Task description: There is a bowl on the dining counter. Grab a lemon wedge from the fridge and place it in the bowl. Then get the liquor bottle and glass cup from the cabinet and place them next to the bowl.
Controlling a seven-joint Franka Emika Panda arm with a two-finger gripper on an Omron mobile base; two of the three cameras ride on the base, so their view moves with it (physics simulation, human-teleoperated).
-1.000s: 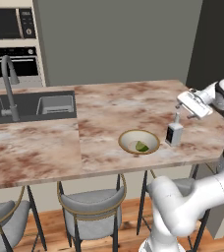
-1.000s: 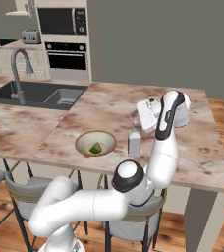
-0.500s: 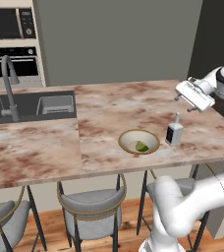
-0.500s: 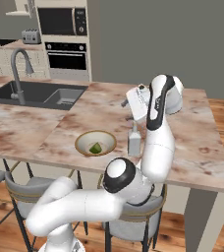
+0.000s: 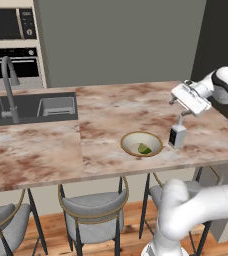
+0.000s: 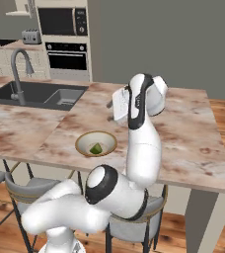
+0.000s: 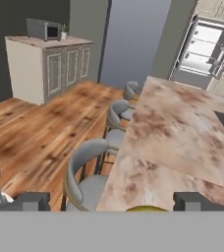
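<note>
1. Gripper (image 5: pixel 178 106): the jaws stand fully apart and hold nothing. In the hand view the two dark finger tips (image 7: pixel 33 201) sit wide at the lower corners with counter top, bar stools (image 7: pixel 92 172), floor and the bowl's rim between them.
2. Change over the last second: the hand has stayed at about the same height and shifted slightly left, so it now sits just above the liquor bottle at about 12 o'clock, with the camera facing along the island instead of down at it.
3. Liquor bottle: it stands upright and unsupported on the dining counter (image 5: pixel 106 107), just beside the bowl (image 5: pixel 141 144) at the bowl's 3 o'clock in the left base view. In the right base view the arm covers it.
4. Lemon wedge (image 5: pixel 144 148): it lies inside the bowl, toward the bowl's 4 o'clock in the left base view; the right base view also shows it in the bowl (image 6: pixel 95 144).
5. Glass cup: none stands beside the bowl on the dining counter.
6. Meaning for the task (judgement): the lemon step and the bottle step read as complete. The open, lifted gripper indicates a finished release.
7. Remaining work (judgement): the glass cup must be fetched from the cabinet and set next to the bowl.
8. Caution (judgement): the bottle is narrow and close to the counter's front edge; keep the arm clear of it on withdrawal.
</note>
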